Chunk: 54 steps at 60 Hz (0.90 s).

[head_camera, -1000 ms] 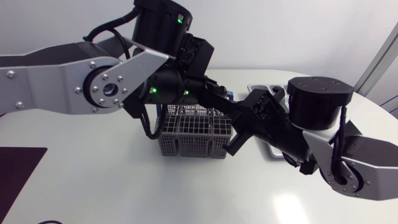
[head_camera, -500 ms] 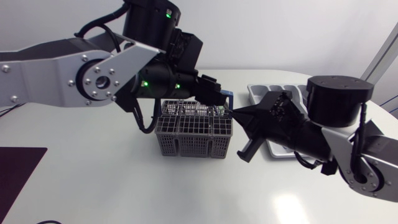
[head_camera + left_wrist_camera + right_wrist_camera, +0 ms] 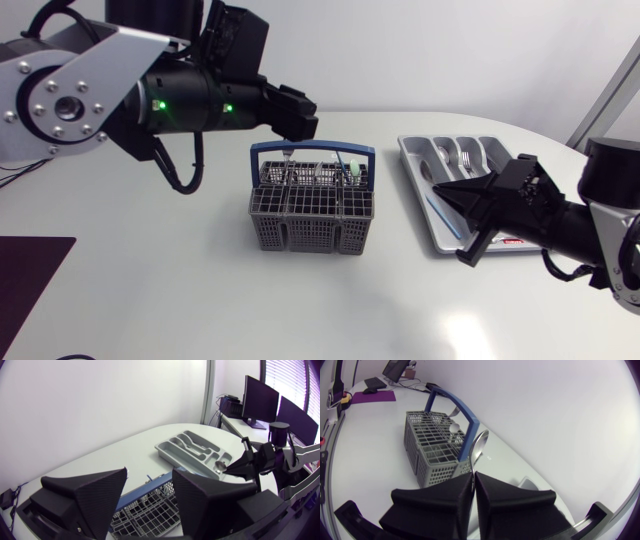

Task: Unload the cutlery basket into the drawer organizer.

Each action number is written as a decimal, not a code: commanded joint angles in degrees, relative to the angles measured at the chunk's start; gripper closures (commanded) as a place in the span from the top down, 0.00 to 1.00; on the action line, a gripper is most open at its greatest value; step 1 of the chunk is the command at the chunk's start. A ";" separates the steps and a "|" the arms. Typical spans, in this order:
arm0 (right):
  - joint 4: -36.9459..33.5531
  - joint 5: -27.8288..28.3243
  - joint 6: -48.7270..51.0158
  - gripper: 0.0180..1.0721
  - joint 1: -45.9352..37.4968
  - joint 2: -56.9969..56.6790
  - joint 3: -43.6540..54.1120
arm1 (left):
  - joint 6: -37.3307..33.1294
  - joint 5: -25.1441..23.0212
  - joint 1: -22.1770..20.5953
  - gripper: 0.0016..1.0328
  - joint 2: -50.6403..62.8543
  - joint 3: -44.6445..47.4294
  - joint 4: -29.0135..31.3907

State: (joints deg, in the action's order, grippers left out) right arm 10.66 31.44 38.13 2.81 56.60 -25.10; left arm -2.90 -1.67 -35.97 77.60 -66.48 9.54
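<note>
Plainly, the white table [image 3: 200,300] carries two task things, well apart: the grey cutlery basket [image 3: 312,212] with its blue handle [image 3: 312,147], and the drawer organizer [image 3: 413,160] to its right. My left arm [image 3: 90,90] hangs high, its left gripper [image 3: 150,477] above the basket with fingers spread and nothing between them. My right arm [image 3: 590,230] comes in low, and the right gripper [image 3: 472,476] sits over the organizer's nearer part, pinched together on a spoon [image 3: 478,447] by its handle, bowl pointing ahead.

The hold looks thin, only the spoon's neck between the tips, so I judge the spoon could pivot or slip if the wrist tilts sharply. Released too high or off-line, it may bounce onto a divider or land in the wrong compartment. More cutlery [image 3: 352,165] stands in the basket; a left gripper coming down carelessly could catch the handle and drag the light basket.
</note>
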 commanded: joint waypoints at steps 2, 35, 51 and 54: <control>-0.28 3.72 6.43 0.11 -6.41 -0.44 2.34 | -2.64 -0.35 0.99 0.78 -1.05 3.11 1.36; 8.42 18.39 35.26 0.12 -30.76 23.03 -0.12 | -5.54 -0.53 0.99 0.78 -2.19 6.62 4.35; 9.82 18.04 46.95 0.12 -34.27 35.34 -6.45 | -5.45 -0.61 1.25 0.78 -2.72 7.85 4.35; 9.91 17.69 47.83 0.12 -34.71 36.83 -7.77 | -5.45 -0.61 1.25 0.78 -2.72 7.85 4.35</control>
State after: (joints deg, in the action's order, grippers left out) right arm 19.55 49.25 81.67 -31.00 90.63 -30.09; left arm -7.60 -1.69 -35.29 76.09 -59.92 13.65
